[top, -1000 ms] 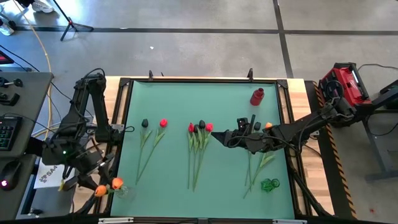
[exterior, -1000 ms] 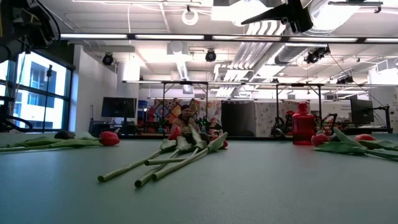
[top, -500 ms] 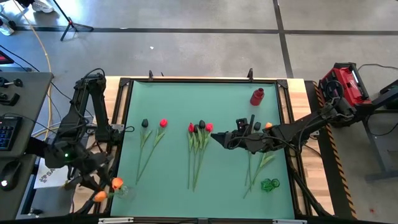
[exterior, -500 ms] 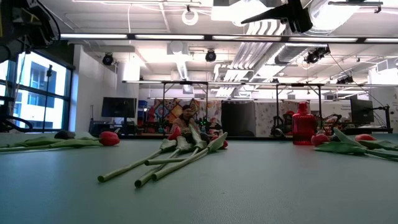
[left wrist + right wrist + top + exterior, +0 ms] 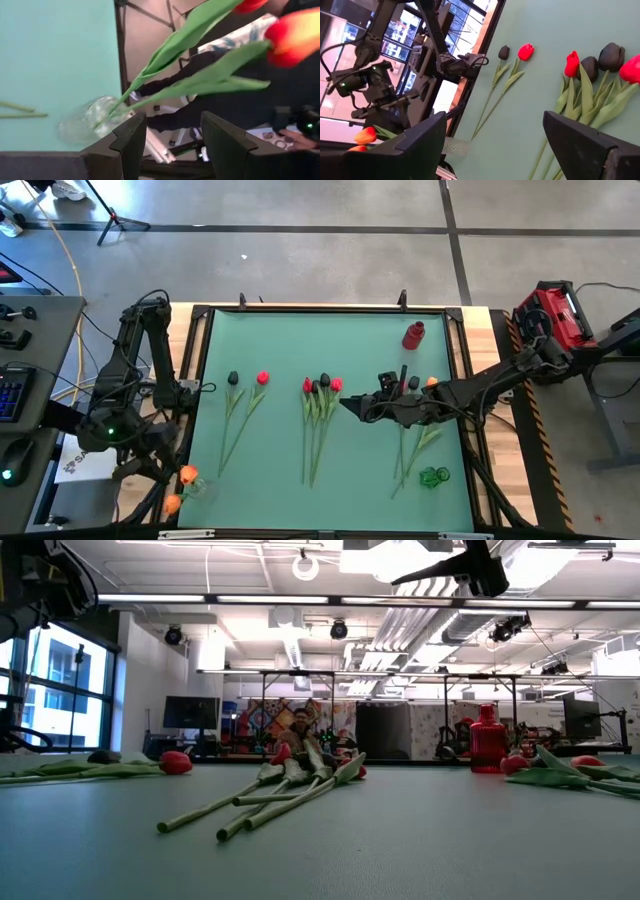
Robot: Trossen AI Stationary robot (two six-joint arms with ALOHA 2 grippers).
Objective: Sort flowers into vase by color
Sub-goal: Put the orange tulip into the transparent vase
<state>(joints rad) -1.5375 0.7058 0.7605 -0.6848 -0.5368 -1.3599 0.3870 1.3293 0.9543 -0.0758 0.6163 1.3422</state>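
a red bottle (image 5: 413,335) stands near the green mat's (image 5: 330,340) far right corner

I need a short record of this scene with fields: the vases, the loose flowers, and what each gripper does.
clear vase: at the mat's edge by the left arm, holding two orange tulips
red vase: on the mat, right side
green vase: on the mat, right side
middle bunch: red and dark tulips, lying flat
left pair: one red, one dark, lying flat
left gripper: fingers open, by the clear vase
right gripper: fingers open, above the mat beside the middle bunch
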